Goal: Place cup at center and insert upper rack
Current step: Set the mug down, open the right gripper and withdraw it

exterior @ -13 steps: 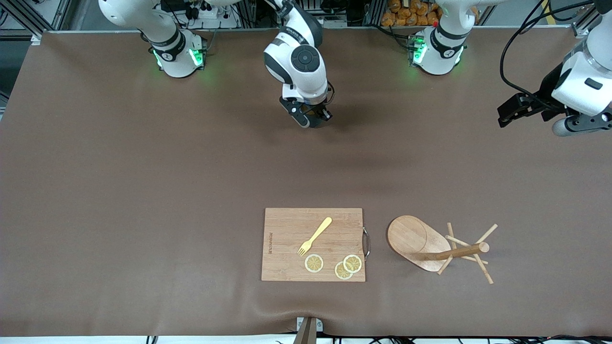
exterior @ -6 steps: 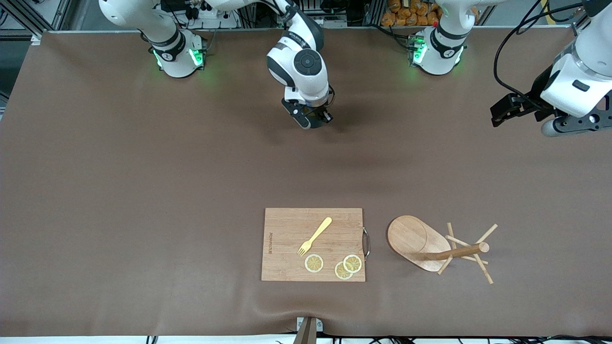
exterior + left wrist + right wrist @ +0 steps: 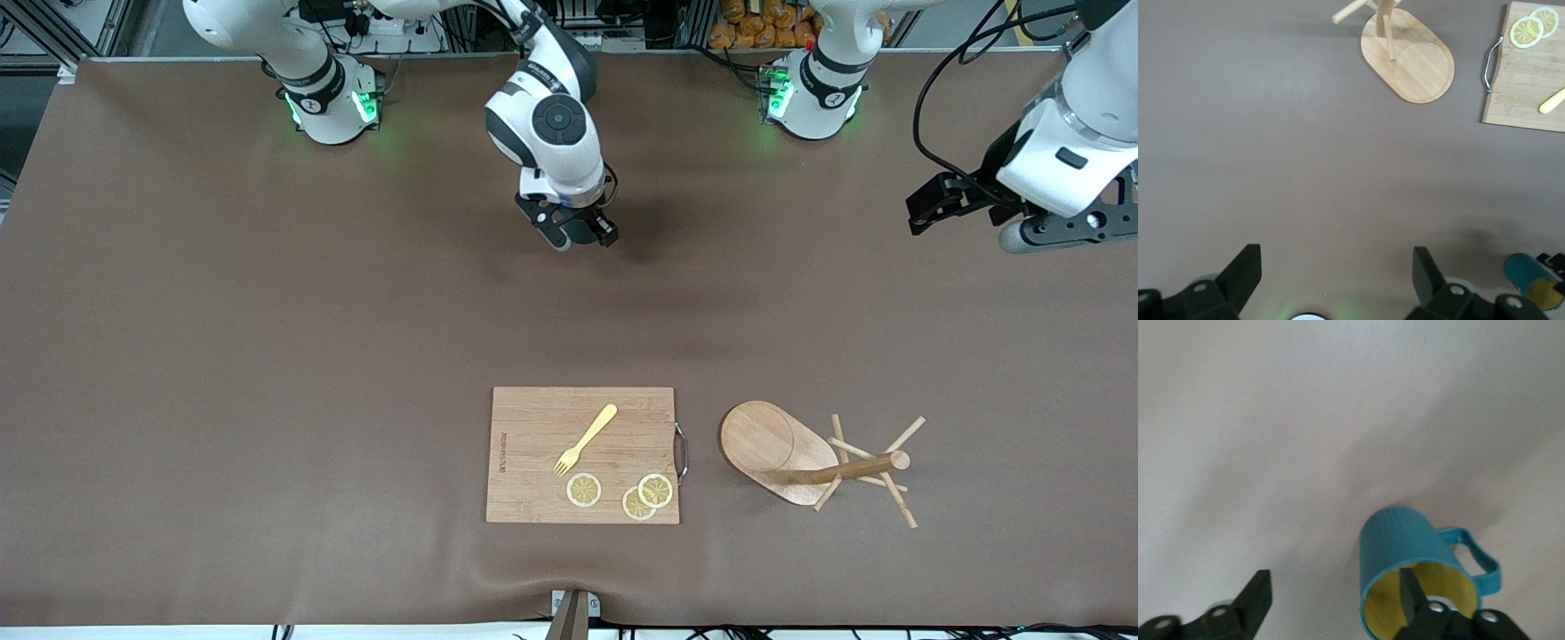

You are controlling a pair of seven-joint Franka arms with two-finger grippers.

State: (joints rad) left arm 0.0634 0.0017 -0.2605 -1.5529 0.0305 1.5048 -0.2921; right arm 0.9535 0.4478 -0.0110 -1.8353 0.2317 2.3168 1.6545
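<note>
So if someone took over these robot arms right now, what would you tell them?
Right gripper: open, over the cup, one finger at its mouth; I can't tell whether the cup rests on the table.
Left gripper: open, waiting over the table at the left arm's end.
Rack: beside the board, near the front camera, untouched.
Done: nothing certain.
Left: settle the cup at center, then handle the rack.

Fork (image 3: 585, 439) and lemon slices (image 3: 584, 490) on cutting board (image 3: 533, 462) — mug tree (image 3: 800, 458) beside it, toward left arm's end
</note>
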